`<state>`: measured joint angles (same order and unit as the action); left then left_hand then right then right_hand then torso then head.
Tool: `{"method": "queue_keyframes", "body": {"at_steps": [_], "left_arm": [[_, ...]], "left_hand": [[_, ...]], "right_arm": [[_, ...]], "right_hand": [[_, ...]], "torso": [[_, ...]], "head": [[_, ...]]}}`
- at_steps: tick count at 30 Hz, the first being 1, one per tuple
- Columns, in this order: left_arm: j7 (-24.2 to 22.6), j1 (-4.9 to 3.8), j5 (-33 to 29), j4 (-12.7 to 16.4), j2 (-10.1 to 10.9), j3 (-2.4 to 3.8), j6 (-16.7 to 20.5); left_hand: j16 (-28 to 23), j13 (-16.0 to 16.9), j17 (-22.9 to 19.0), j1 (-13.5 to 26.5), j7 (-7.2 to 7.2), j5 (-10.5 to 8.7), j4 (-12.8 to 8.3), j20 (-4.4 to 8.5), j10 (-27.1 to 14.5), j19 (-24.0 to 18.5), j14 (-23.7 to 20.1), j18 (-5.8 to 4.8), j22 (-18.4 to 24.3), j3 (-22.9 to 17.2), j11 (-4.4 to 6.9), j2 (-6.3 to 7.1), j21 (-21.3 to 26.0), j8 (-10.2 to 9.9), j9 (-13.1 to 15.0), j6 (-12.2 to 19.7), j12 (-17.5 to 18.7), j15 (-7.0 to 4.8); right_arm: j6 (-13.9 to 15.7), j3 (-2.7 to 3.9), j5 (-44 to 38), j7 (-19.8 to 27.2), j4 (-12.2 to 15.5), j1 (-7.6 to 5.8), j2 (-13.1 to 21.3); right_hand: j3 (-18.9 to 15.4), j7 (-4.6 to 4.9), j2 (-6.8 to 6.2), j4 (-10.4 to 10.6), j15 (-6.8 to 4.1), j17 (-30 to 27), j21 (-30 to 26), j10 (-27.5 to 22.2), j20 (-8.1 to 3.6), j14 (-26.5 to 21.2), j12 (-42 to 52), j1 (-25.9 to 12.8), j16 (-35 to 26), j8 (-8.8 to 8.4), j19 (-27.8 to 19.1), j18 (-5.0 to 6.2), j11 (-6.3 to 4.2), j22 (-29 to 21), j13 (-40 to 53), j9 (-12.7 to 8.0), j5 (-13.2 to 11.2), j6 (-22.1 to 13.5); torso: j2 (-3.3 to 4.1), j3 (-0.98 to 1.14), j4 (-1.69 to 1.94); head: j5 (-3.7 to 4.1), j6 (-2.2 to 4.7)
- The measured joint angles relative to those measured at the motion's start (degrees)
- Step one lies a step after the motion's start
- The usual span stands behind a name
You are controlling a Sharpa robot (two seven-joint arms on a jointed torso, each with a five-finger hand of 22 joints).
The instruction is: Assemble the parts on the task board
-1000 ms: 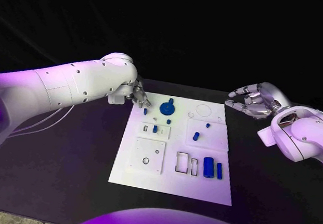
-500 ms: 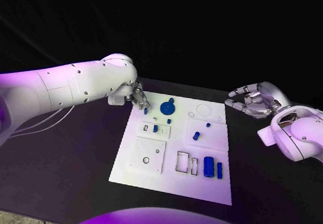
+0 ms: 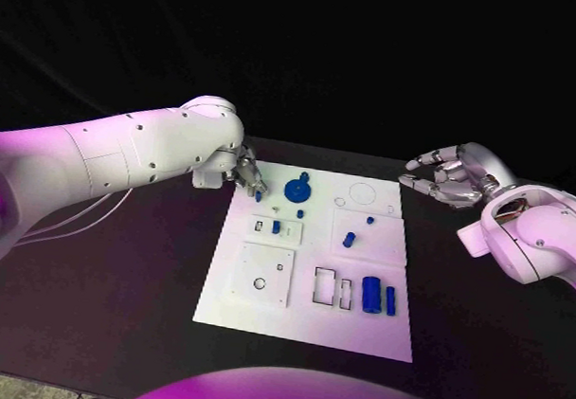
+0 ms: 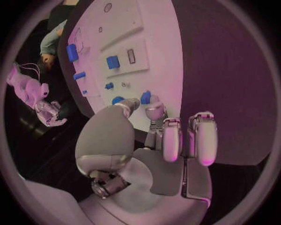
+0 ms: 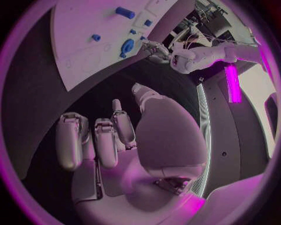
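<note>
The white task board (image 3: 307,320) lies in the middle of the black table. My left hand (image 3: 244,173) is at the board's far left corner, and its thumb and a finger hover just above a small upright blue peg (image 3: 259,195) (image 4: 145,97). Beside the peg lies a blue disc (image 3: 297,193) with a knob. Other blue parts stand mid-board (image 3: 349,241), and two longer ones (image 3: 371,295) lie near the right edge. My right hand (image 3: 445,180) (image 5: 111,136) hovers off the board's far right corner, its fingers loosely curved and apart with nothing in them.
Raised white plates with slots and holes (image 3: 264,275) cover the board's left half, and a narrow rectangular cut-out (image 3: 323,288) sits beside the long parts. Bare black table (image 3: 102,286) surrounds the board on all sides.
The whole picture has shifted up a little. Both hands and the parts keep their places.
</note>
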<state>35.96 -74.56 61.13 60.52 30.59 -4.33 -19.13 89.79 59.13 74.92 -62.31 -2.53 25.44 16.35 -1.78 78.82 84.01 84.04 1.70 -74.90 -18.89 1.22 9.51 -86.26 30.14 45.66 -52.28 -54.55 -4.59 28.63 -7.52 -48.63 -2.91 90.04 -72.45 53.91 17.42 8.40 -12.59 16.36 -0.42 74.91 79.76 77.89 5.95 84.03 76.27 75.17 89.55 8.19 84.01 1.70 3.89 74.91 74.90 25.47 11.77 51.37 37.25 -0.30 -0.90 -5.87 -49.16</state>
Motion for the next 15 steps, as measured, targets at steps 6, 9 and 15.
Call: {"method": "queue_keyframes", "body": {"at_steps": [6,9,15], "left_arm": [[-0.06,0.01,-0.49,0.00,0.05,-0.02,0.10],[-0.13,0.01,-0.84,0.05,0.07,-0.03,0.15],[-0.38,0.01,-1.78,0.08,0.11,-0.05,0.36]], "left_hand": [[0.00,0.00,0.00,-4.38,0.28,-5.28,-0.40,0.00,-0.21,0.00,0.00,0.00,0.00,-3.25,0.21,-1.34,0.17,0.00,0.56,-0.27,0.00,0.00],[0.00,-0.01,0.00,-6.86,0.26,-9.57,-1.14,0.00,-0.20,0.00,0.00,0.00,0.00,-7.13,0.21,-1.59,0.22,0.05,1.02,-0.26,0.00,0.00],[0.00,-0.37,-0.01,-8.84,0.26,-12.45,-3.77,0.00,-0.21,0.00,0.00,0.00,-0.02,-14.85,0.20,-0.65,0.22,1.59,1.69,0.44,0.00,0.00]], "right_arm": [[0.00,0.00,0.00,-0.03,-0.04,0.00,-0.04],[-0.01,0.00,0.00,-0.04,-0.08,0.00,-0.06],[-0.01,0.01,0.01,-0.05,-0.19,0.00,-0.10]], "right_hand": [[0.00,0.00,0.00,0.00,0.00,0.00,0.00,0.00,0.00,0.00,0.00,0.00,0.00,0.00,0.00,0.00,0.00,0.04,0.00,0.00,0.00,0.00],[0.00,0.00,0.00,0.00,0.00,0.00,0.00,0.00,0.00,0.00,0.00,0.00,0.00,0.00,0.00,0.00,0.00,0.03,0.02,0.00,0.00,0.00],[0.00,0.00,0.00,0.00,0.00,0.00,-0.24,0.00,0.00,0.00,0.00,0.00,0.00,0.00,0.00,0.00,0.00,0.03,0.05,-0.01,0.00,0.00]], "torso": [[-0.02,0.00,0.01],[-0.04,0.00,0.02],[-0.04,0.00,0.03]], "head": [[0.01,-0.15],[-0.07,-0.23],[-0.19,-0.35]]}}
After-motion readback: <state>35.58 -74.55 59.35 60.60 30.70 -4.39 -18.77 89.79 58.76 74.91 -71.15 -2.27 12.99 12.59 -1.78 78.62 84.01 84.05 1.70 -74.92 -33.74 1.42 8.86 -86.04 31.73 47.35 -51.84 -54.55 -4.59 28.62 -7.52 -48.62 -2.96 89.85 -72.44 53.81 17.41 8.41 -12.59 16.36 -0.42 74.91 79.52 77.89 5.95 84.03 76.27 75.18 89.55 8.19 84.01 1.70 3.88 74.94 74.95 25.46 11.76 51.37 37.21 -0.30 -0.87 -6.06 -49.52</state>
